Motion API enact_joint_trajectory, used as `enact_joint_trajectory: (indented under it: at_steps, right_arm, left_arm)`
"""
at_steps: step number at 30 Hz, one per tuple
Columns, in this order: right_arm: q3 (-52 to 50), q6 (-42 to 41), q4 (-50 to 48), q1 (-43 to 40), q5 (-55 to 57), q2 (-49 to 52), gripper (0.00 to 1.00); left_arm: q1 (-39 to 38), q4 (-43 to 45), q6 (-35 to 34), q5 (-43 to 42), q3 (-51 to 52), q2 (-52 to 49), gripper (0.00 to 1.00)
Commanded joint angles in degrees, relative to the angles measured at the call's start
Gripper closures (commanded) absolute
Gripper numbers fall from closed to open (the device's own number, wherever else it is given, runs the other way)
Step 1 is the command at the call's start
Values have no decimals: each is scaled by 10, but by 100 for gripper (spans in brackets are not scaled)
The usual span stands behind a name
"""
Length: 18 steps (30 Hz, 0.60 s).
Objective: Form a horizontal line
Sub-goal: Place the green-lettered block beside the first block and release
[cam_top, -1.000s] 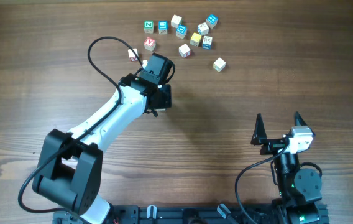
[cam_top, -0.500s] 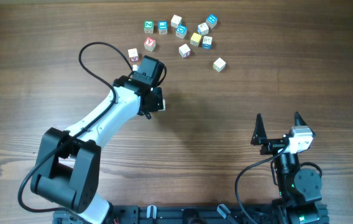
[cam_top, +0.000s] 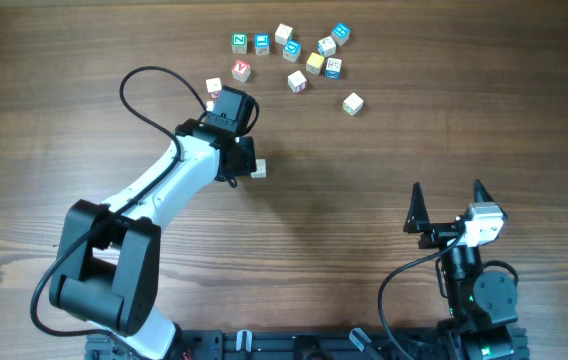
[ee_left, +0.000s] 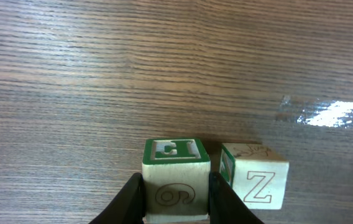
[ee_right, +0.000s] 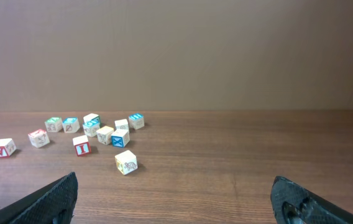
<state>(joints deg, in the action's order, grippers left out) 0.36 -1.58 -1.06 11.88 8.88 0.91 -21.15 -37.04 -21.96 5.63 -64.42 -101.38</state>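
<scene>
— Where's the line (cam_top: 259, 168)?

— Mid-table, below the loose cubes (cam_top: 294, 50), two cubes long. Your left gripper (ee_left: 176, 186) clasps the green-topped cube (ee_left: 175, 163), just beside the Z cube (ee_left: 257, 183). Your right gripper (cam_top: 447, 186) is parked with its jaws wide.

— Next?

— Probably let go, lift straight up without nudging either cube, then fetch a third.

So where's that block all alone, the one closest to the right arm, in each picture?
Overhead: the lone block sits below and right of the pile.
Left wrist: not in it.
Right wrist: the lone block is low, left of centre, in front of the pile.
Shared landmark: the pile.
</scene>
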Motion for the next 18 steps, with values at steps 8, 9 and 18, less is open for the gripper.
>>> enact_joint_trajectory:
  at_steps: [8,9,18]
  right_arm:
    - [0,5,-2,-3,5,-3,0]
    - [0,5,-2,-3,5,-3,0]
    - [0,5,-2,-3,5,-3,0]
  left_arm:
    - [4,6,21,-10,24,-8,73]
    - [4,13,21,-10,29,-8,71]
    - [6,29,20,-8,31,-7,59]
